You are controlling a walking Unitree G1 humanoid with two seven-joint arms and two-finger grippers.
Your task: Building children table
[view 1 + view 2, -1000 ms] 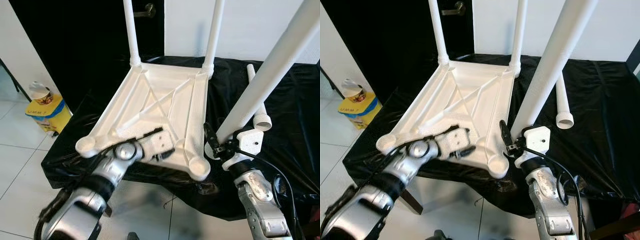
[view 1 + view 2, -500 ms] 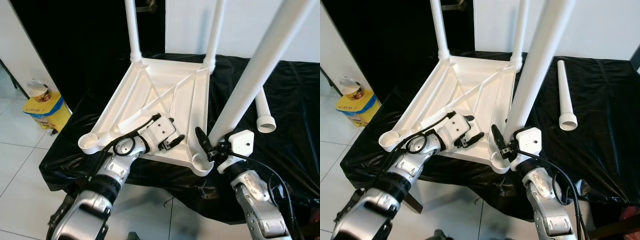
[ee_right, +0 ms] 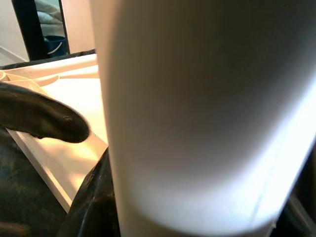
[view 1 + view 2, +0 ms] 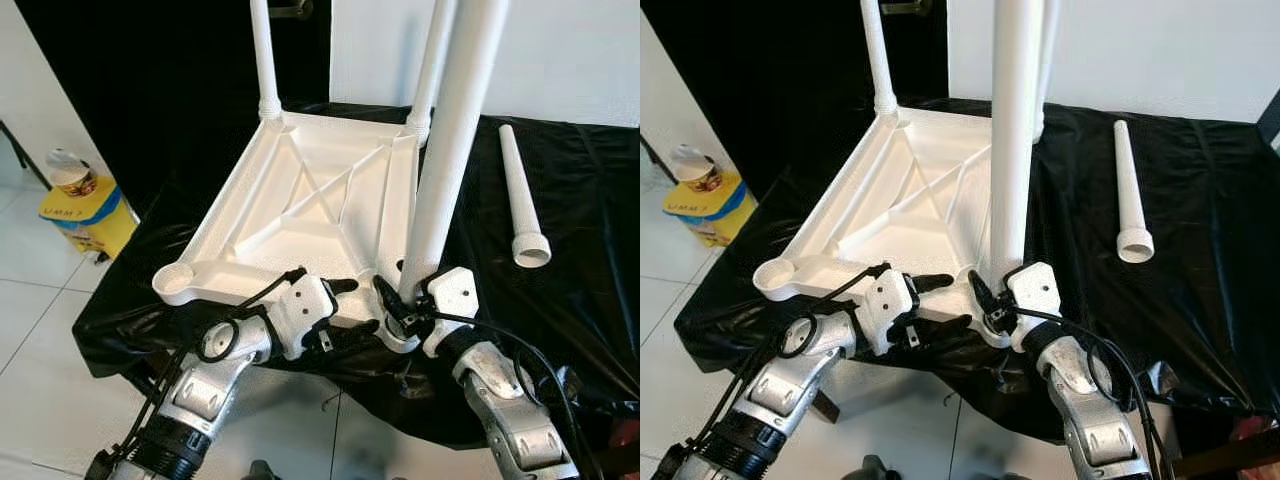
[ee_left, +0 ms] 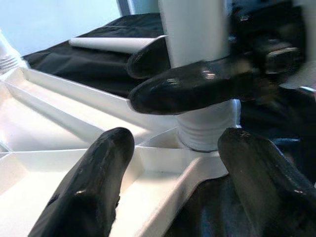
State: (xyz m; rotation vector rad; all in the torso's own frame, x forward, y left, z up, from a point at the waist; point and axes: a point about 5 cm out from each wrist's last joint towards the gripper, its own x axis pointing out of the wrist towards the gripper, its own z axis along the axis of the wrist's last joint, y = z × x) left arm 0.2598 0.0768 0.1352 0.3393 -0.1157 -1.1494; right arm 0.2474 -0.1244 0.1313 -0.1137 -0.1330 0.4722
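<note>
At near-right corner socket [image 4: 398, 330], leg [image 4: 450, 160] is pinched upright by right gripper [image 4: 400, 308] — left gripper [image 4: 345, 310] is spread just left.

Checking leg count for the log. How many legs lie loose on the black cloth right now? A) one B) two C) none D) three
A: a single loose leg lies flat on the black cloth, right of the upturned tabletop; the right pincer holds another leg upright at the near corner socket.
</note>
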